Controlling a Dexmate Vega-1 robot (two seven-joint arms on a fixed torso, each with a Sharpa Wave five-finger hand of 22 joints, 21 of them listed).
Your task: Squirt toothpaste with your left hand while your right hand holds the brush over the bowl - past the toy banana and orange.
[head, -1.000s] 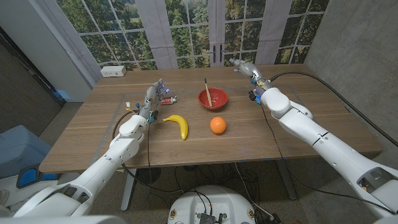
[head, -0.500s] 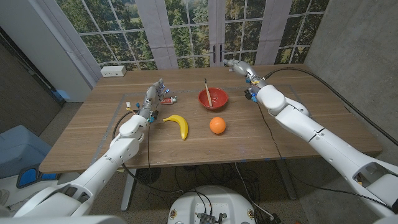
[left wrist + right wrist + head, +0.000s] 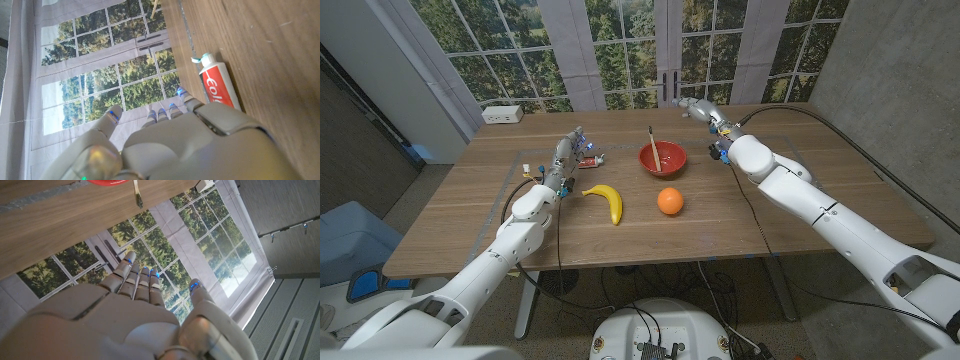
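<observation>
A red bowl point(image 3: 662, 157) stands at the table's far middle with a toothbrush point(image 3: 651, 138) leaning upright in it. The bowl's rim point(image 3: 107, 181) and the brush's end point(image 3: 136, 195) also show in the right wrist view. A red-and-white toothpaste tube point(image 3: 591, 159) lies left of the bowl, its cap end plain in the left wrist view point(image 3: 216, 80). My left hand point(image 3: 563, 157) stands over the tube's near end, fingers apart and holding nothing point(image 3: 165, 135). My right hand point(image 3: 696, 105) hovers right of and behind the bowl, open and empty point(image 3: 135, 305).
A toy banana point(image 3: 606, 199) and a toy orange point(image 3: 670, 201) lie in front of the bowl, toward me. A white power strip point(image 3: 502, 114) sits at the far left corner. Windows rise just beyond the table's far edge point(image 3: 620, 108).
My right hand has drifted left along the far edge, closer to the bowl. The left hand, tube, bowl and fruit have stayed put.
</observation>
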